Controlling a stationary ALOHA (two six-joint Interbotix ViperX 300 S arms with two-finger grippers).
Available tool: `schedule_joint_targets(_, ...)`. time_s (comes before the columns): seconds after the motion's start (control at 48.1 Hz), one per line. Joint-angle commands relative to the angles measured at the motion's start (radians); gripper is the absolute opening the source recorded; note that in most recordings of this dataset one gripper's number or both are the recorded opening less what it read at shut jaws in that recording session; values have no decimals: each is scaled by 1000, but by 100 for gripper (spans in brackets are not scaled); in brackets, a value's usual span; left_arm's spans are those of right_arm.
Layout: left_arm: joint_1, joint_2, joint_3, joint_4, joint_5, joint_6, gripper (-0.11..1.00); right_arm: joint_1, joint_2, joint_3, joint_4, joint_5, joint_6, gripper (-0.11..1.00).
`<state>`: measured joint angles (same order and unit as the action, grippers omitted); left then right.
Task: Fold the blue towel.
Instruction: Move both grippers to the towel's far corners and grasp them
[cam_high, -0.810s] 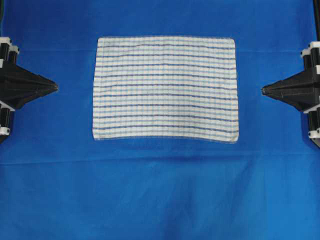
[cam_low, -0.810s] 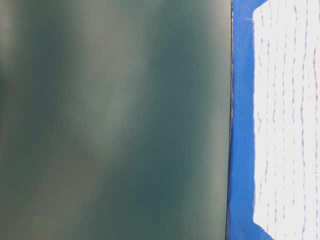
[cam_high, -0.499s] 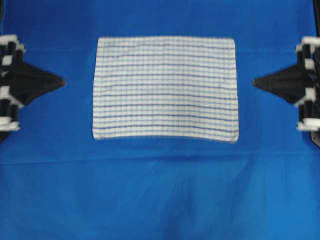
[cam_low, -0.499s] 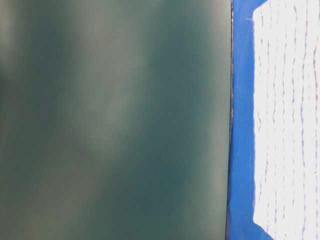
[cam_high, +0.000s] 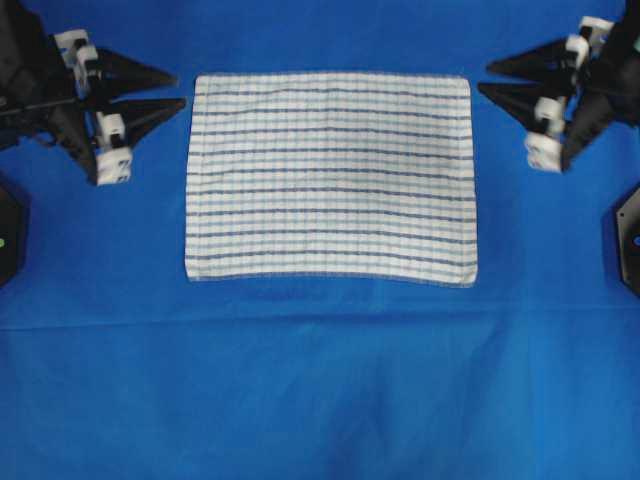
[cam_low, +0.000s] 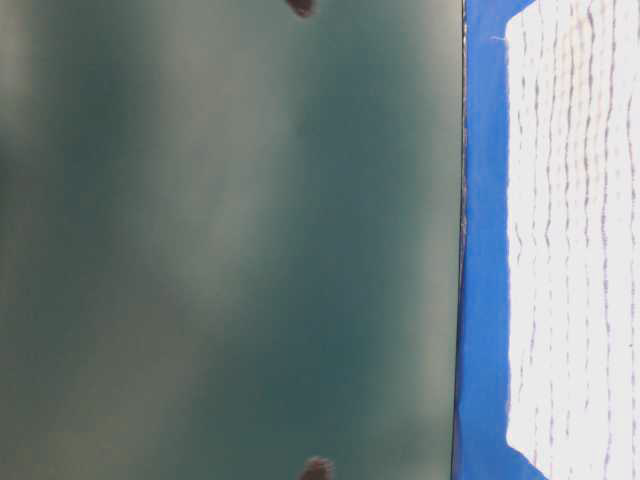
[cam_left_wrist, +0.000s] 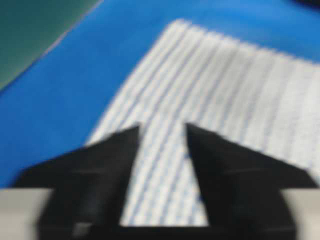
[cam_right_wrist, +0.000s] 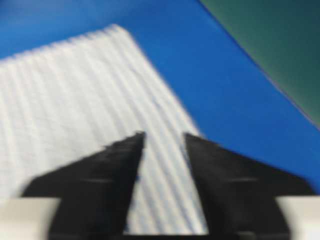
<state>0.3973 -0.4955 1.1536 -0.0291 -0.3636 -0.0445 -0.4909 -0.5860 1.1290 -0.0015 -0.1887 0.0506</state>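
Blue towel (cam_high: 330, 178): flat rectangular woven check on smooth plain blue cloth (cam_high: 320, 390). Left gripper (cam_high: 178, 88) and right gripper (cam_high: 484, 78): pointed black jaws parted, holding nothing, beside far corners.

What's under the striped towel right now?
The blue towel lies flat on a plain blue cloth, which shows on every side of it. Whatever sits directly beneath the towel is covered, so nothing more can be told.

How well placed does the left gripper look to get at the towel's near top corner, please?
Probably well placed. The left gripper is open, just outside the towel and pointing at its top corner, with only bare blue cloth around and nothing in between.
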Motion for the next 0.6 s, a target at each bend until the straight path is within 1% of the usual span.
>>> schedule_joint_targets(0.0,52,74,-26,-3,-40,0,50,-40,69,-37,0,-3,-5,56)
schedule_joint_targets(0.042,74,110,-31,-2,-55,0,63,-55,107,-44,-3,-5,-8,63)
schedule_joint_targets(0.062,83,129,-32,-2,-63,0,68,-64,126,-49,-5,-5,-9,64)
schedule_joint_targets(0.125,107,181,-44,-2,-81,0,83,-84,183,-63,-12,-6,-9,60)
schedule_joint_targets(0.166,120,215,-54,-2,-92,2,90,-101,230,-72,-20,-9,-9,58)
schedule_joint_targets(0.208,130,253,-63,-2,-103,2,91,-115,268,-81,-25,-11,-9,57)
schedule_joint_targets(0.416,195,445,-114,-2,-146,5,88,-173,443,-117,-41,-46,-11,58)
schedule_joint_targets(0.582,221,572,-138,-2,-199,5,88,-196,538,-130,-44,-81,-11,58)
